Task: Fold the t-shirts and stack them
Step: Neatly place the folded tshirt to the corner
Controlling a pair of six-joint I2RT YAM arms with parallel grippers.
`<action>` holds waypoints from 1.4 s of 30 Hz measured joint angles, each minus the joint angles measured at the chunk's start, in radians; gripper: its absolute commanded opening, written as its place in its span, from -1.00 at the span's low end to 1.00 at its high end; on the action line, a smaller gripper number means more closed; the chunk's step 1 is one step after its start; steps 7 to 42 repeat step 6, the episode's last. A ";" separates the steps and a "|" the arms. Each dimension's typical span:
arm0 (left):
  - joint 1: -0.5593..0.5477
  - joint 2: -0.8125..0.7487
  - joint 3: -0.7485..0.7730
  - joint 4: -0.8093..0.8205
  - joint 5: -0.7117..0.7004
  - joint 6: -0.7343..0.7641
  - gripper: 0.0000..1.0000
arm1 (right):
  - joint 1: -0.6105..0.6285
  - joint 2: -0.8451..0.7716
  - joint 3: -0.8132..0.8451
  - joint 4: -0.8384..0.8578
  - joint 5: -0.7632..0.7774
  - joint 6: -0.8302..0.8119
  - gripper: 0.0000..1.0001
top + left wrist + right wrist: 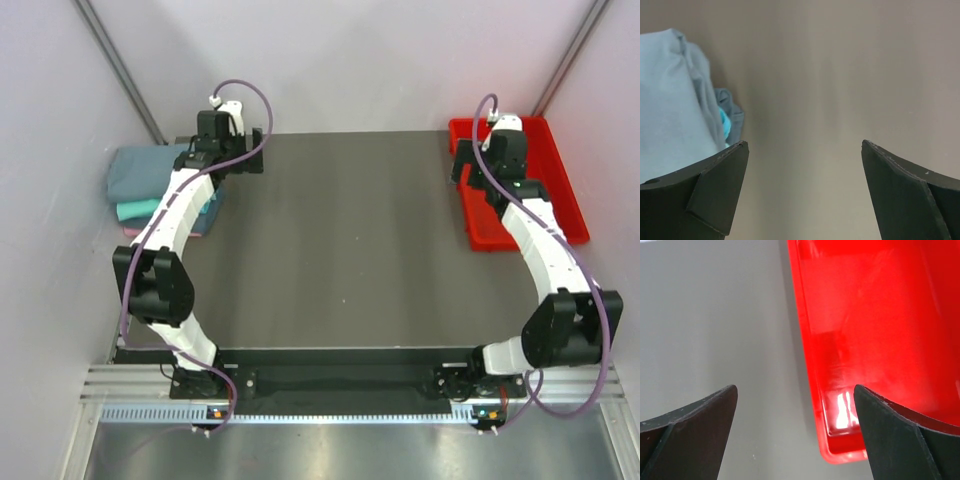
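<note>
The t-shirts lie folded in a stack (pixel 140 190) at the table's far left edge. A dusty grey-blue one (pixel 145 168) is on top, with teal (pixel 135 210), pink (pixel 135 232) and blue (pixel 212 208) edges showing under it. My left gripper (pixel 243 163) hangs just right of the stack, over bare table. In the left wrist view it (pixel 804 144) stands open and empty, with the grey-blue shirt (pixel 670 100) and a sliver of teal (pixel 724 122) to its left. My right gripper (pixel 463 165) is open and empty over the left rim of the red tray. The right wrist view shows that gripper (pixel 795 387) straddling the rim.
The red plastic tray (pixel 560 190) sits at the table's far right, and the part of its inside (pixel 865 315) seen from the wrist is bare. The dark table (pixel 340 240) spreads between the two arms. White walls close in at the back and both sides.
</note>
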 measured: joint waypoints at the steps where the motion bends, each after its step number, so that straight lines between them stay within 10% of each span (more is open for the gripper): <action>1: 0.000 -0.002 0.000 0.003 0.012 -0.001 0.98 | 0.000 -0.019 0.000 -0.011 0.002 -0.003 1.00; 42: 0.000 -0.021 0.002 0.003 0.056 0.016 0.98 | 0.000 -0.116 0.026 -0.060 0.003 -0.010 0.99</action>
